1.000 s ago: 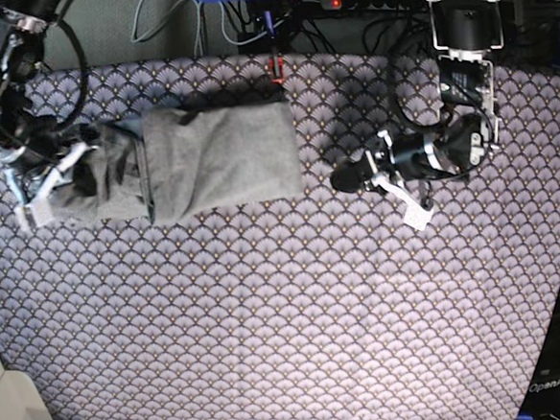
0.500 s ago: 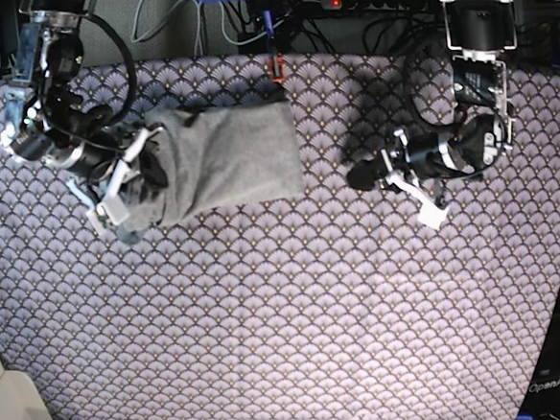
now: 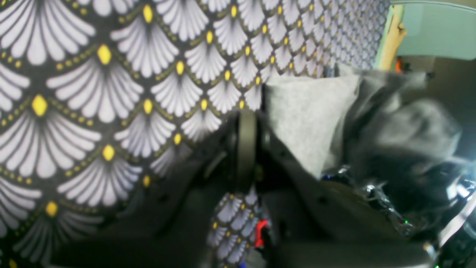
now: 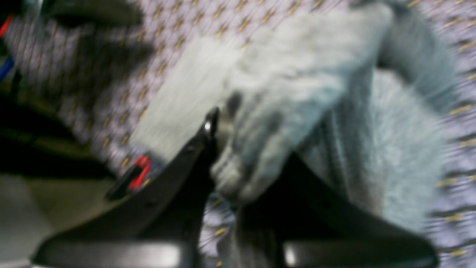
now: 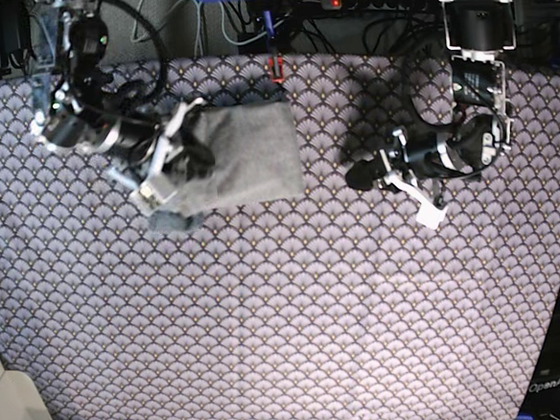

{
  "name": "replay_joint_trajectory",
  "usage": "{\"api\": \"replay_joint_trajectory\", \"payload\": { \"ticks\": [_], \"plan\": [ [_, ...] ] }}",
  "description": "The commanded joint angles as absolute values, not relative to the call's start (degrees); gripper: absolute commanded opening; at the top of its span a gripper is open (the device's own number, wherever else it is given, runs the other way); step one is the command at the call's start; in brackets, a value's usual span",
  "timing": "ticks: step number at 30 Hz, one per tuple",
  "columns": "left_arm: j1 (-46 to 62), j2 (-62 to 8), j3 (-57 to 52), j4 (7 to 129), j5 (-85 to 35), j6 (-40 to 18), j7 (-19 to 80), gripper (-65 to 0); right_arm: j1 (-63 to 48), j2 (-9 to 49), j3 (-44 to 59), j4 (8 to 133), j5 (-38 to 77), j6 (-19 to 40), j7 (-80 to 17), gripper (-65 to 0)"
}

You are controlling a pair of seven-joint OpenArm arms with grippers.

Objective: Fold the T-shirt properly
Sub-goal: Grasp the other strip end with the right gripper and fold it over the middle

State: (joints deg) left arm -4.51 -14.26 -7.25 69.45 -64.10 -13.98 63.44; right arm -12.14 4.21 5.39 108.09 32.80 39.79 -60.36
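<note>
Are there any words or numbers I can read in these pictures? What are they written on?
"OpenArm": small pale print on a dark panel at the bottom right corner of the base view, its last letters too blurry to be sure.
No print on the grey T-shirt.
None readable in either wrist view.

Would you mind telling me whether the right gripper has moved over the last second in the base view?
Yes. The right gripper, shut on the T-shirt, has carried the shirt's edge rightward across the patterned cloth, toward the red clip at the table's back edge.
</note>
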Motion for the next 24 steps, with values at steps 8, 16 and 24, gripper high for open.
{"api": "replay_joint_trajectory", "payload": {
  "ticks": [8, 16, 24],
  "plan": [
    [-5.67, -14.64, -7.34, 70.46, -65.36, -14.55, 63.16, -65.0, -10.68, 1.54, -1.8, 108.97, 34.24, 40.0, -58.42, -65.0],
    [-5.58, -14.64, -7.34, 70.46, -65.36, -14.55, 63.16, -65.0, -7.52, -0.04, -4.0, 107.91, 34.15, 40.0, -58.59, -65.0],
    [-5.58, -14.64, -7.52, 70.46, -65.45, -14.55, 63.25, -65.0, -5.67, -1.19, -7.69, 100.44, 34.15, 40.0, -58.24, -65.0]
  ]
}}
